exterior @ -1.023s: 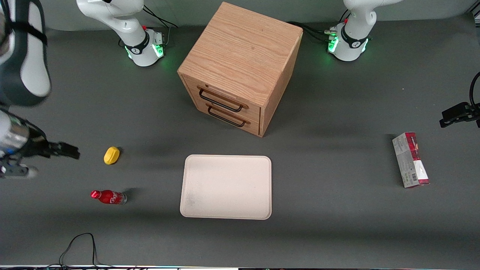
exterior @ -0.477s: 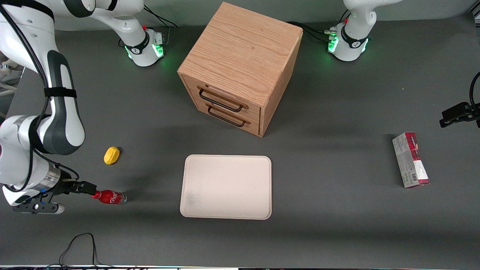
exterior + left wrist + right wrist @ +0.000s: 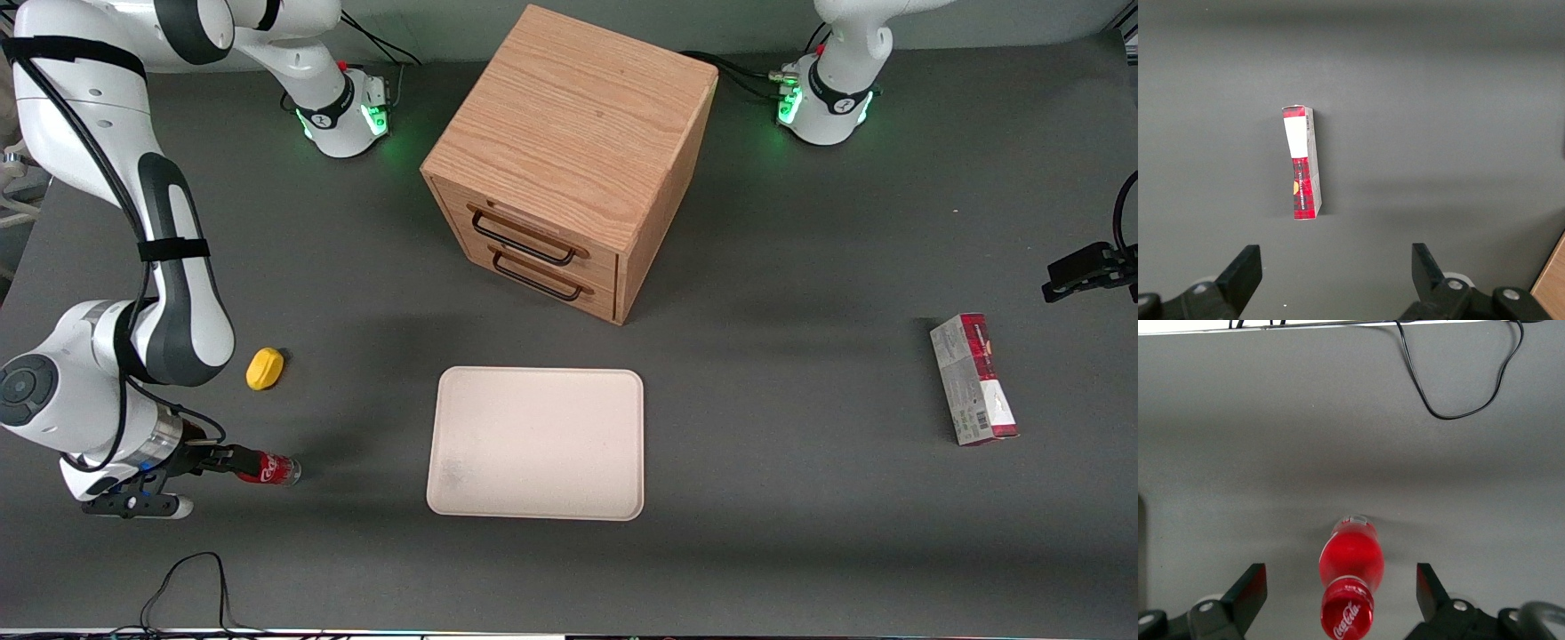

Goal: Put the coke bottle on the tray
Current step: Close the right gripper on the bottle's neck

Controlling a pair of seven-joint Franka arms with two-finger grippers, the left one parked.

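Black two-finger gripper spread wide astride small glossy red bottle, standing at flat cream-white tray's nine o'clock.

R arm reaches down from its base, w/ white links and dark-grey joint covers, elbow bent, forearm dropping low toward the working arm's end of the worktop. Wrist turned so the black two-finger gripper points nearly straight down, well above the worktop. Fingers spread wide: in the wrist cam both black fingertips sit well apart, w/ a clear gap each side of what lies between them, no contact seen. In the front cam the finger ends seem level w/ the capped end of the thing between them, though overlap there makes this hard to judge.
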